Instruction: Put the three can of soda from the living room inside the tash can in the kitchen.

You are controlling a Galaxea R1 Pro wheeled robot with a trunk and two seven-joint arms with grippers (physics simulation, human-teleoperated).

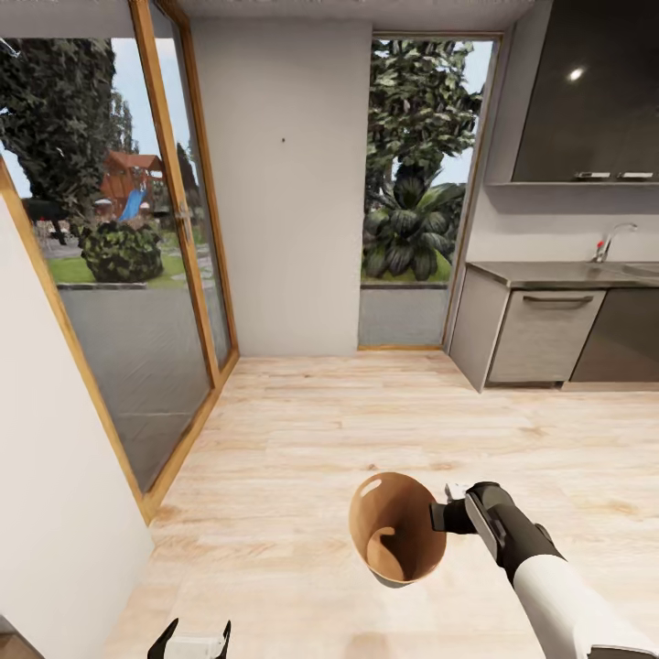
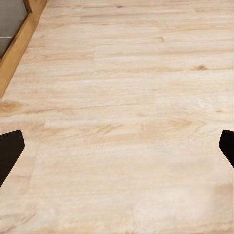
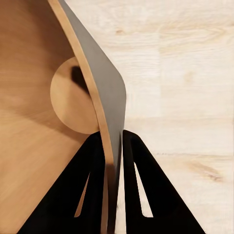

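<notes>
Nearest, at the bottom edge of the head view, the left tool (image 1: 190,636) hangs low over the pale wood floor (image 1: 302,439) with its two dark fingers spread wide and nothing between them. Its own camera agrees: the fingertips (image 2: 10,148) sit far out at either side with bare planks between.

Just ahead and to the right, the right tool (image 1: 440,515) reaches in from the robot's right on a white and black arm and pinches the wall of the tash can (image 1: 395,531). The bin is held off the floor and tipped, so its mouth faces up toward the head camera, showing the glossy copper-brown inside and the round base. From the right wrist, the two black fingers (image 3: 146,195) are pressed close on the thin rim, one inside the bin and one outside against the grey outer wall (image 3: 105,83). I can see no cans inside it.

Beyond the bin the planks run on to a pale wall (image 1: 284,183). To the left stands a tall glass door in a wood frame (image 1: 174,238), with a lawn, trees and a playhouse outside. Right of the wall, a narrower window (image 1: 416,165) shows broad-leafed plants.

Farthest right is the kitchen: grey cabinet fronts (image 1: 540,334) under a dark tabletop (image 1: 549,272), a tap (image 1: 611,240) at the back of it, and dark wall cupboards (image 1: 590,91) overhead.
</notes>
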